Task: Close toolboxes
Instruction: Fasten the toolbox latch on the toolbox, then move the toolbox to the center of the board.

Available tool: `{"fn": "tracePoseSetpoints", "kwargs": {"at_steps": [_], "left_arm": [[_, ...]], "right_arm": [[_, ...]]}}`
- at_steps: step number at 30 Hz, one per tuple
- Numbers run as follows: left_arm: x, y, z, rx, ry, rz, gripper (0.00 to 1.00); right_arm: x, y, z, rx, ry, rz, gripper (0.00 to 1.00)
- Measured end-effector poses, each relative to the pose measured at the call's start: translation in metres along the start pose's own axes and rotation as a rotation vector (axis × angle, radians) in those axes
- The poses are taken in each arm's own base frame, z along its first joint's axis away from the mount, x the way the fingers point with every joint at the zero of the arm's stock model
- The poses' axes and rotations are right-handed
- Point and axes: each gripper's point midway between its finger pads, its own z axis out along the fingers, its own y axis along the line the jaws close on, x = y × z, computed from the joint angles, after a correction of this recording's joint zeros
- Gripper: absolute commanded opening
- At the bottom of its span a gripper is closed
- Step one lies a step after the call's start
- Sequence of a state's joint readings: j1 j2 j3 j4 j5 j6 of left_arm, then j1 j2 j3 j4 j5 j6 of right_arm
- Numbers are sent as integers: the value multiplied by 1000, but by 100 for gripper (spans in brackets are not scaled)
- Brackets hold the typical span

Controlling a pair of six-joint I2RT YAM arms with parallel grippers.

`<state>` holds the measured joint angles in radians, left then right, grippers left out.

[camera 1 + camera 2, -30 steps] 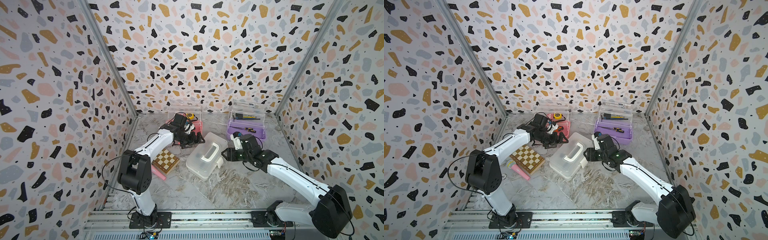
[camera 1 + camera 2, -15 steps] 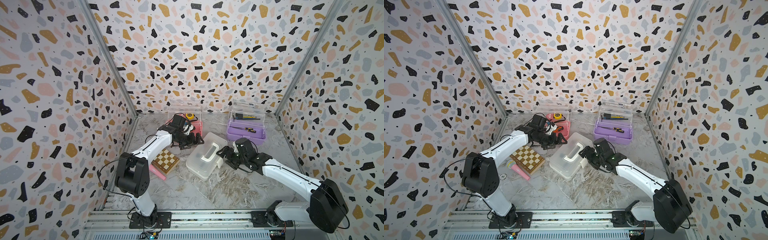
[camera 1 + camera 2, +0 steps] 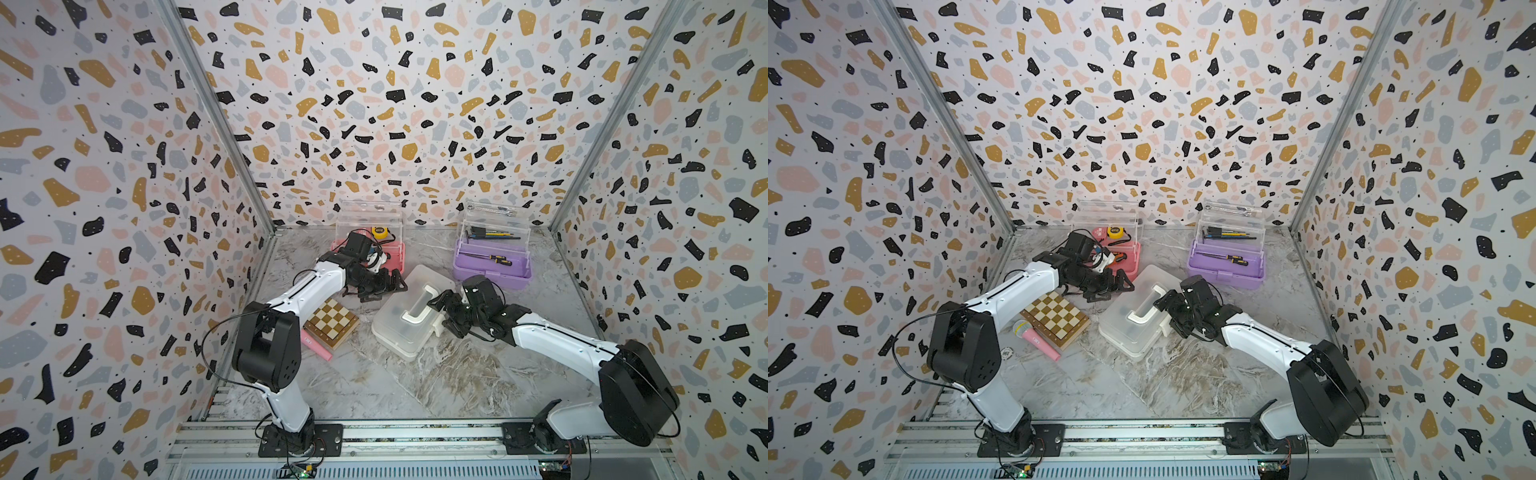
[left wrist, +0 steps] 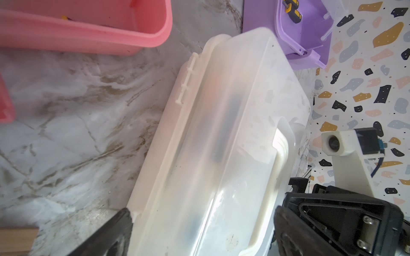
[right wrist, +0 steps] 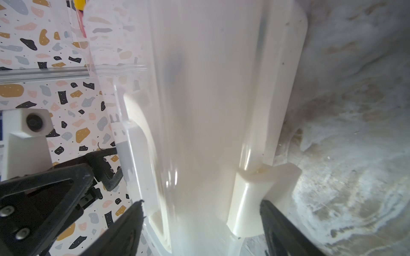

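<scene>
closest to me on the marbled grey counter (image 3: pixel 374 386) lies a pink toy microphone (image 3: pixel 1036 338), and just beside it is the wooden chequered chessboard box (image 3: pixel 332 322). to their right sits the white rectangular plastic toolbox (image 3: pixel 409 322), turned at an angle. its cloudy clear lid is down and its white handle lies flat on top. my right tool (image 3: pixel 445 314) is at the box's near right side with its jaws apart. one finger is over the lid by the handle's end and the other is next to the white latch tab (image 5: pixel 273 177), which sticks out from the box's side. i cannot tell whether either finger touches the plastic. my left tool (image 3: pixel 388 289) hangs just by the box's far left corner, jaws wide apart and holding nothing. farther back, partly behind my left arm, is the pink plastic toolbox (image 3: pixel 392 257). its clear lid stands upright against the speckled wall and a yellow tape measure (image 3: pixel 379 232) shows inside. at the same depth to the right, well apart from it, is the purple plastic toolbox (image 3: pixel 490 272). its clear lid is also upright, a screwdriver with a yellow and black handle (image 3: pixel 494 259) lies in the base, and long thin tools rest in the lid.
</scene>
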<state>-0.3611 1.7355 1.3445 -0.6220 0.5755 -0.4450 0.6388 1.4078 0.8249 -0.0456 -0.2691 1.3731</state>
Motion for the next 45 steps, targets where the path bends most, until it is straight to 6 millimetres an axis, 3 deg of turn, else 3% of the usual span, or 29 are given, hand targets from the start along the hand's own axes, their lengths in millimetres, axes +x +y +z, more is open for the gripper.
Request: {"fn": "tracePoseSetpoints", "kwargs": {"at_steps": [16, 34, 45], "left_arm": [[13, 4, 14, 43, 40, 24, 78], [-10, 7, 19, 26, -84, 103, 78], [-10, 5, 18, 29, -87, 110, 84]], "right_arm": [[-3, -3, 13, 8, 6, 3, 82], [-16, 16, 40, -23, -15, -12, 83], [-17, 16, 39, 1, -23, -38, 83]]}}
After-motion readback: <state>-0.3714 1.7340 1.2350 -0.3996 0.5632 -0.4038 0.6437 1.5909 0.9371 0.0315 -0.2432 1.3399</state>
